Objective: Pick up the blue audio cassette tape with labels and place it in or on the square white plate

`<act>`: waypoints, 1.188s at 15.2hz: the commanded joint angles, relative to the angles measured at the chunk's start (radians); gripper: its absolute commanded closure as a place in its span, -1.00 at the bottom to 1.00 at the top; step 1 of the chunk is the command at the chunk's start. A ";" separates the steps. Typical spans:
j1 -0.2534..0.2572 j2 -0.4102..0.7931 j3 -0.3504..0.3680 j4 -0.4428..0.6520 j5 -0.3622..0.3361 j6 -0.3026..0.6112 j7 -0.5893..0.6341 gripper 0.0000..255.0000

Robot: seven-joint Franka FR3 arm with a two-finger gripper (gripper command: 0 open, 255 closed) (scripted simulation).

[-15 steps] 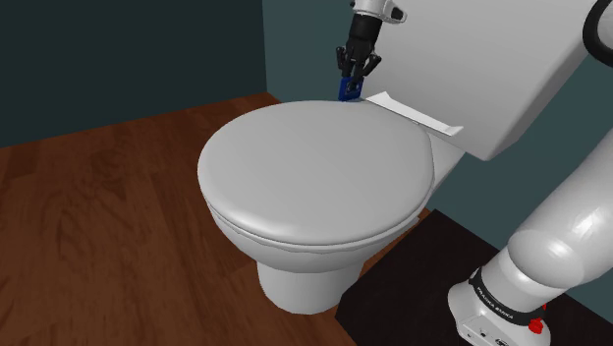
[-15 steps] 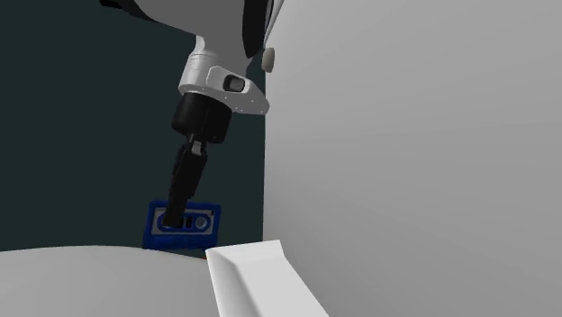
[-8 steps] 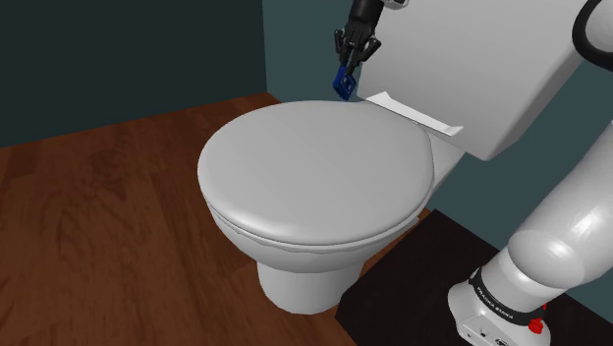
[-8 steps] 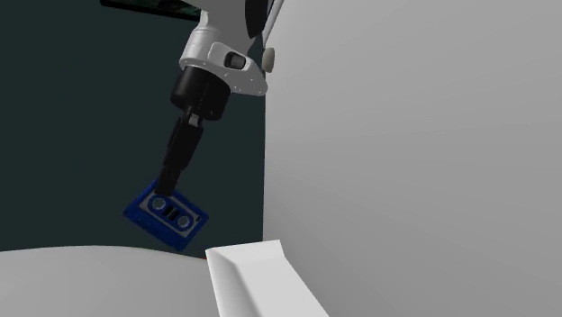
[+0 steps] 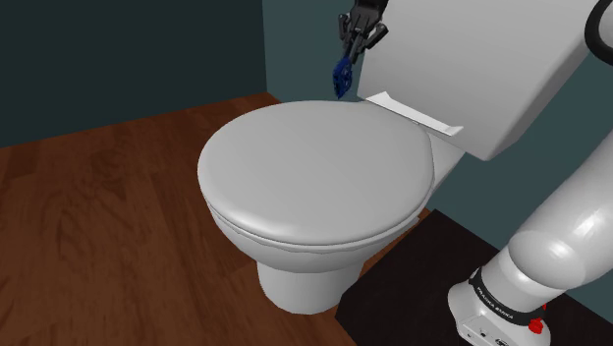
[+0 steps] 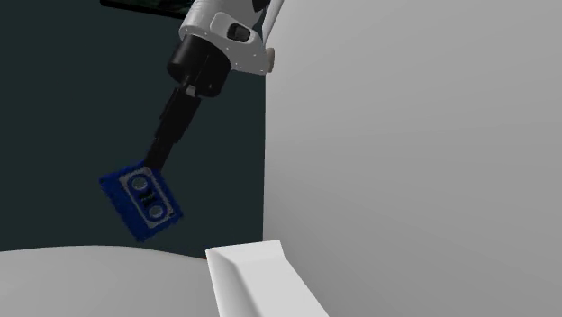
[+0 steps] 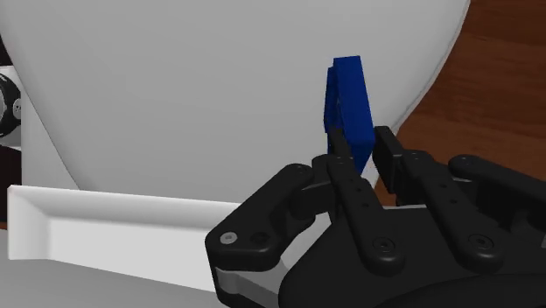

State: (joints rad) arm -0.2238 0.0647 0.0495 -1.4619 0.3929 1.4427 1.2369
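Observation:
A blue cassette tape [image 5: 341, 77] hangs in the air above the back edge of the toilet lid [image 5: 314, 172], with my gripper [image 5: 348, 59] shut on its upper edge. In the second exterior view the cassette [image 6: 141, 200] is tilted, its two reels facing the camera, below the gripper [image 6: 155, 164]. The wrist view has the cassette [image 7: 347, 101] edge-on, clasped between the fingers of the gripper [image 7: 359, 142]. The square white plate [image 5: 413, 111] lies at the foot of the toilet tank [image 5: 472, 69], just to the shoulder view's right of the cassette and lower. Its raised rim shows on the plate [image 6: 261, 279] and on the plate [image 7: 105, 227].
The big white tank [image 6: 414, 153] stands close beside the gripper. Under the cassette lies the closed lid [image 7: 219, 87]. Dark teal walls meet behind the toilet. A wooden floor [image 5: 98, 226] spreads to the shoulder view's left; a dark mat [image 5: 413, 295] lies by the stand [image 5: 501, 305].
The gripper has risen with the cassette, away from the lid. The cassette has swung in the grip from level to strongly tilted.

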 commanded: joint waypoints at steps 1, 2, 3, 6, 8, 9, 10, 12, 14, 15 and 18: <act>-0.035 -0.054 -0.045 -0.064 -0.203 0.005 -0.030 1.00; 0.004 -0.011 -0.005 -0.008 0.042 -0.022 -0.016 1.00; 0.004 -0.011 -0.005 -0.008 0.042 -0.022 -0.016 -1.00; 0.109 -0.119 0.091 -0.110 -0.233 0.118 0.102 -1.00; 0.125 -0.139 0.118 -0.150 -0.290 0.156 0.131 -1.00; 0.125 -0.142 0.119 -0.167 -0.290 0.171 0.130 -1.00; 0.125 -0.145 0.119 -0.184 -0.289 0.185 0.129 -1.00; 0.126 -0.150 0.120 -0.217 -0.288 0.213 0.128 -1.00; 0.127 -0.154 0.122 -0.249 -0.287 0.240 0.127 -1.00; 0.127 -0.155 0.122 -0.257 -0.287 0.248 0.127 -1.00; 0.127 -0.155 0.122 -0.257 -0.287 0.248 0.127 -1.00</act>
State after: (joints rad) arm -0.0964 -0.0898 0.1715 -1.7174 0.1061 1.6893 1.3643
